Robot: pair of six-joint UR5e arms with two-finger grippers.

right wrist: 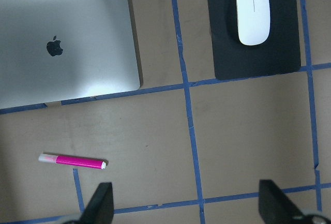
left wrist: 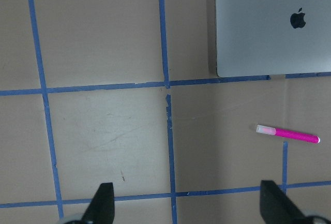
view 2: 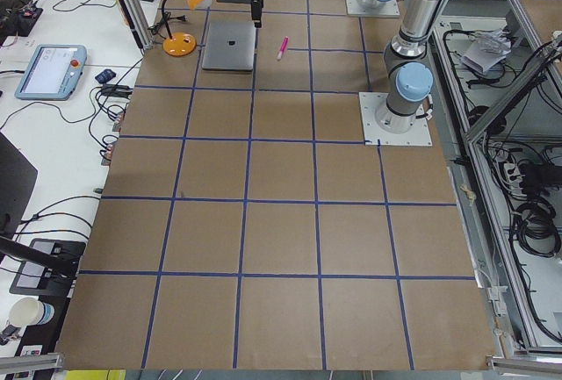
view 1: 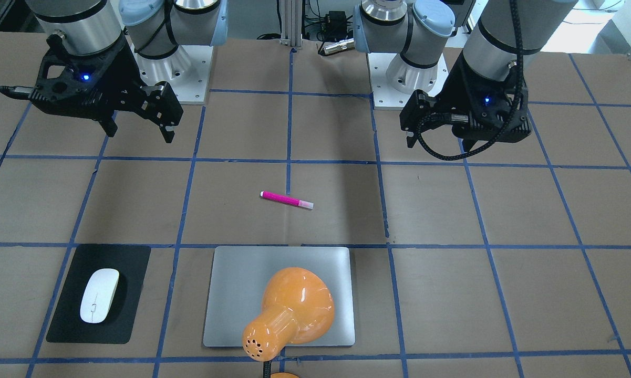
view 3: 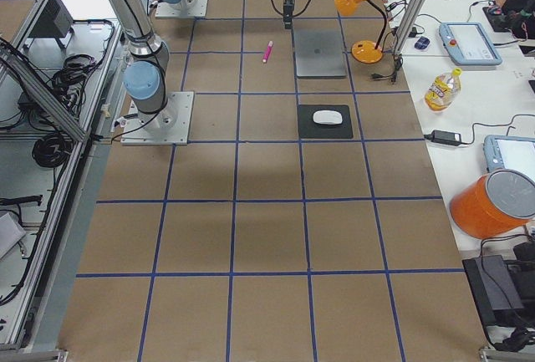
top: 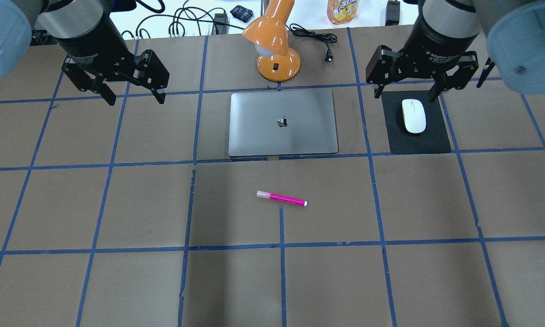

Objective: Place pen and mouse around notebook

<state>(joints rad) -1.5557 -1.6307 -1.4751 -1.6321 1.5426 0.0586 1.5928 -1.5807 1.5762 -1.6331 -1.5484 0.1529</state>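
Observation:
The magenta pen (top: 282, 199) lies flat on the brown table, a little on the robot's side of the silver notebook (top: 299, 136). The white mouse (top: 414, 116) rests on a black mat (top: 431, 138) to the notebook's right. My left gripper (top: 135, 97) hangs open and empty, high over the table left of the notebook. High over the mat's side of the table, my right gripper (top: 406, 94) is open too, holding nothing. The right wrist view takes in the pen (right wrist: 72, 160), the mouse (right wrist: 253, 13) and the notebook (right wrist: 67, 48) far below.
An orange desk lamp (top: 274, 45) stands just beyond the notebook, and its head (view 1: 294, 310) hides part of the lid in the front-facing view. Cables, a bottle and tablets lie past the table's far edge. Blue tape lines grid the table.

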